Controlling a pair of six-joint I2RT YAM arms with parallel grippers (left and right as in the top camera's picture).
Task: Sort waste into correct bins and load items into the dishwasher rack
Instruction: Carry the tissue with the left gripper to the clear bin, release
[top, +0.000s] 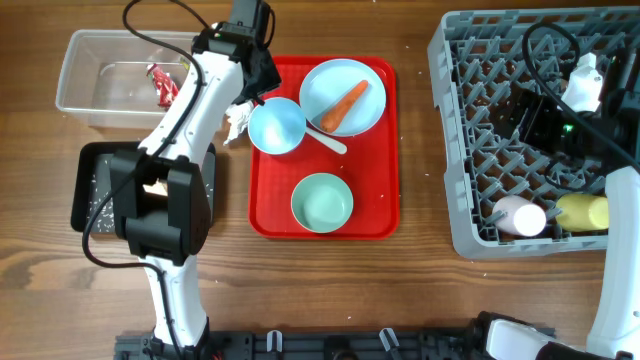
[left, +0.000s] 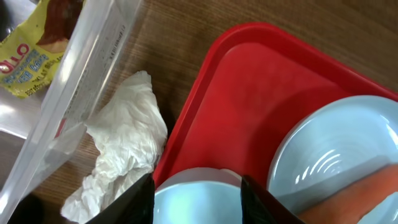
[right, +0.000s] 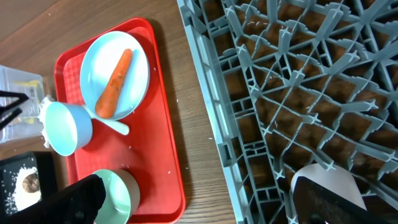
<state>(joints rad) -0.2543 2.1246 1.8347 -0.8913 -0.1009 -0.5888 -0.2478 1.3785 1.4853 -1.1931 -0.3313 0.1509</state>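
While the white bowl (top: 277, 125) rests tilted at the left edge of the red tray (top: 375, 215), with the left tool (left: 198, 194) part open near it, the right tool (right: 198, 202) is seen released, fingers wide apart, over the dishwasher rack (top: 470, 130). An orange carrot (top: 345, 105) is pictured on the pale blue plate (top: 325, 85). The pink cup (top: 520, 215) and yellow cup (top: 582, 212) are laid in the rack's near corner.

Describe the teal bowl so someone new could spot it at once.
Start at the flat red tray beside the big grey rack. At its end nearest the robot sits the teal bowl, upright and empty. It is greener than the tilted bowl, and unlike the plate it holds no carrot.
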